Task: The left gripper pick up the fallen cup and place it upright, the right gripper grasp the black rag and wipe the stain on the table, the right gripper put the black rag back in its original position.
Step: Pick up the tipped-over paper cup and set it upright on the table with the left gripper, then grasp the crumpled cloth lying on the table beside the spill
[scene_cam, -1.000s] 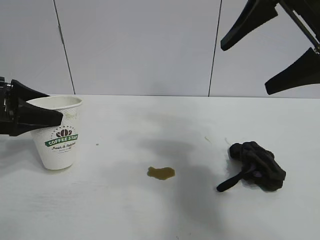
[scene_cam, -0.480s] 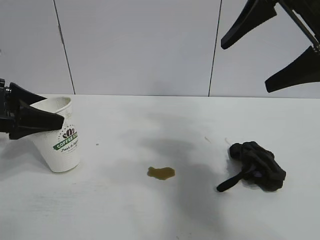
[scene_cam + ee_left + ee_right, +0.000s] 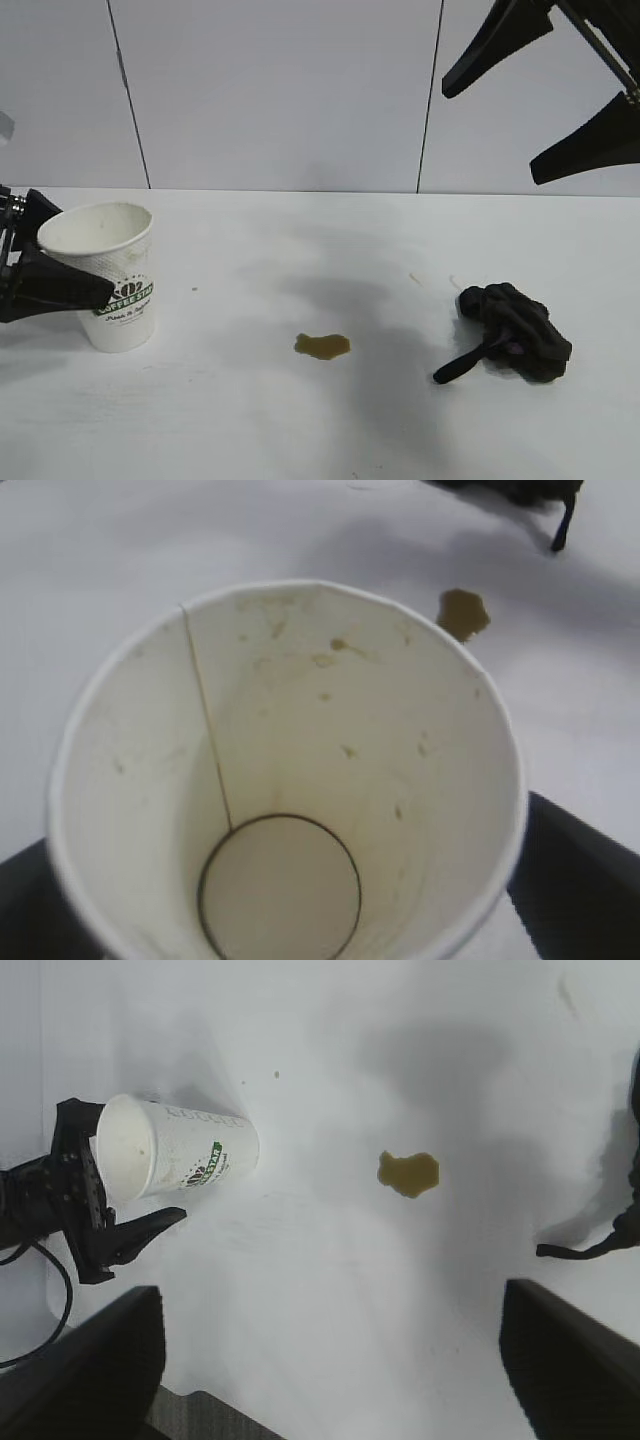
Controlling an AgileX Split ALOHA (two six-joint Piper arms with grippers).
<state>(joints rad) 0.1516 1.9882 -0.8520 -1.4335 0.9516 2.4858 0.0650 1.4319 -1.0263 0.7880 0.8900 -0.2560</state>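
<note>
The white cup (image 3: 108,275) with the COFFEE logo stands upright on the table (image 3: 300,430) at the far left. My left gripper (image 3: 80,250) straddles it with the jaws open. The near finger (image 3: 150,1225) stands a little apart from the cup wall. The left wrist view looks down into the empty cup (image 3: 280,780). The brown stain (image 3: 322,346) lies mid-table. The black rag (image 3: 515,330) lies bunched to the right, strap toward the stain. My right gripper (image 3: 490,140) hangs high at the upper right, wide open and empty, above the rag.
The table's edge (image 3: 180,1400) shows in the right wrist view beside the left arm, with a cable (image 3: 40,1300) there. A grey panelled wall (image 3: 280,90) stands behind the table.
The cup tilted in the left gripper, then came upright on the table a little further left. The left gripper's near finger dropped lower along the cup. The right arm has not moved.
</note>
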